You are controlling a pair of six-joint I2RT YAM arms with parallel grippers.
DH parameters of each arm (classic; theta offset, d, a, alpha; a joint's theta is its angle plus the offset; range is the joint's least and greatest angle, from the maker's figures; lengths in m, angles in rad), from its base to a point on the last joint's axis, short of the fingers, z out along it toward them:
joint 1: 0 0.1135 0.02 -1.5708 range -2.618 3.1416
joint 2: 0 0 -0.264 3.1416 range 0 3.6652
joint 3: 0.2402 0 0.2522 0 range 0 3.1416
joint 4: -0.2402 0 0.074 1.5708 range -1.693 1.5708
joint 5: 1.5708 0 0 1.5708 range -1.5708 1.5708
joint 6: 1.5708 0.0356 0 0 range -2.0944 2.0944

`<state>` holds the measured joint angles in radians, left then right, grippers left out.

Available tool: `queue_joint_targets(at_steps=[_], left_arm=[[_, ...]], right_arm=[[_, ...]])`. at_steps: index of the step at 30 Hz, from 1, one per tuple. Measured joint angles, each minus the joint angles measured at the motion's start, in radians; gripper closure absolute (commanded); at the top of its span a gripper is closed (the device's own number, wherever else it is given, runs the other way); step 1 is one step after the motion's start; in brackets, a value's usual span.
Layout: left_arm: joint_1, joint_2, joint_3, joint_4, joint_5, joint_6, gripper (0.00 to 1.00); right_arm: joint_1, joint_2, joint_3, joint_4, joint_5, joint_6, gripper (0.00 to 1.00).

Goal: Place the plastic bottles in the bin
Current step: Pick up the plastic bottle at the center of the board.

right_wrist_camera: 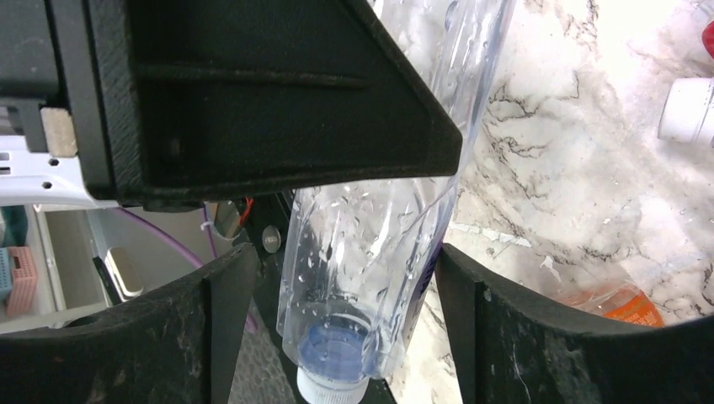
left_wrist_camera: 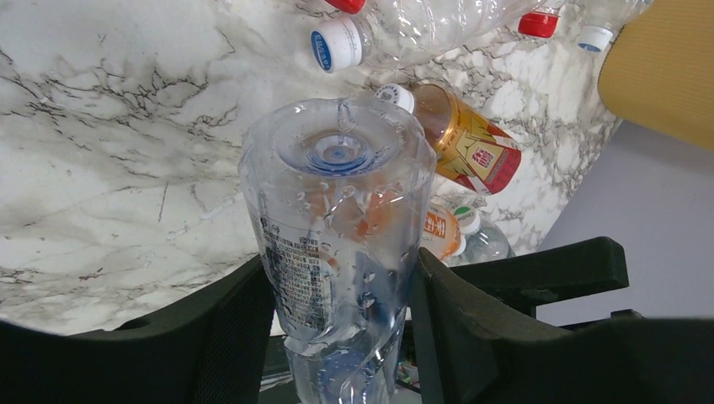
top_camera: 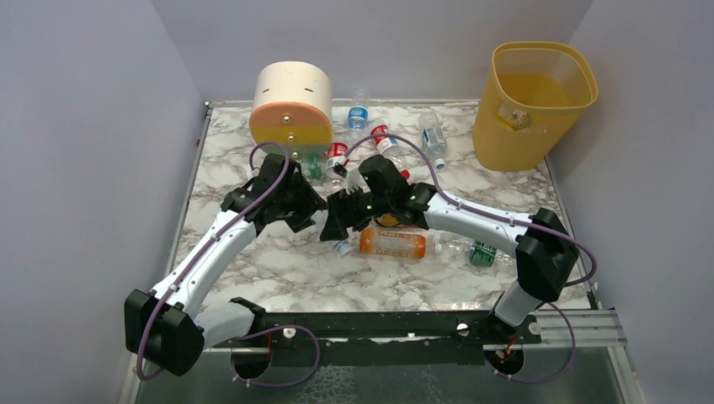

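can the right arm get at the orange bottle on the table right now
Probably not yet: the right gripper has its jaws open around the cap end of the clear bottle that the left gripper holds. The orange bottle lies uncovered close beside that arm.

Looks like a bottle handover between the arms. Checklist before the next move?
1. Left gripper clamped on the clear bottle: ok, both fingers press its sides.
2. Right gripper around that bottle's cap end: ok, fingers flank it.
3. Right grip closed: not ok, a gap shows on one side.
4. Bin upright, mouth open: ok.
5. Right arm's path to the bin: cannot tell; loose bottles lie on the table near it.
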<state>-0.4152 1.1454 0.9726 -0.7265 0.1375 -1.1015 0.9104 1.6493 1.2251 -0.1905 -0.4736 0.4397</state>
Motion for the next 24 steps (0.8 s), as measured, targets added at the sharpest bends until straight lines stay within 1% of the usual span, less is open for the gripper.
queue_joint_targets(at_steps=[2,11,19,21,24], left_arm=[[-0.006,0.0,0.0,0.002,-0.001,-0.004,0.43],[-0.027,-0.072,-0.021,0.012,-0.008,-0.013,0.43],[-0.034,-0.069,-0.034,0.015,-0.01,-0.005,0.39],[-0.034,-0.069,-0.034,0.016,-0.01,-0.002,0.39],[-0.036,-0.069,-0.035,0.021,-0.01,0.003,0.34]], right_arm=[[0.0,0.002,0.0,0.002,0.006,0.001,0.23],[0.025,0.007,-0.004,0.021,0.032,0.013,0.42],[0.03,0.007,-0.028,0.04,0.042,0.025,0.51],[0.031,0.007,-0.028,0.04,0.043,0.025,0.52],[0.031,0.007,-0.028,0.04,0.048,0.025,0.54]])
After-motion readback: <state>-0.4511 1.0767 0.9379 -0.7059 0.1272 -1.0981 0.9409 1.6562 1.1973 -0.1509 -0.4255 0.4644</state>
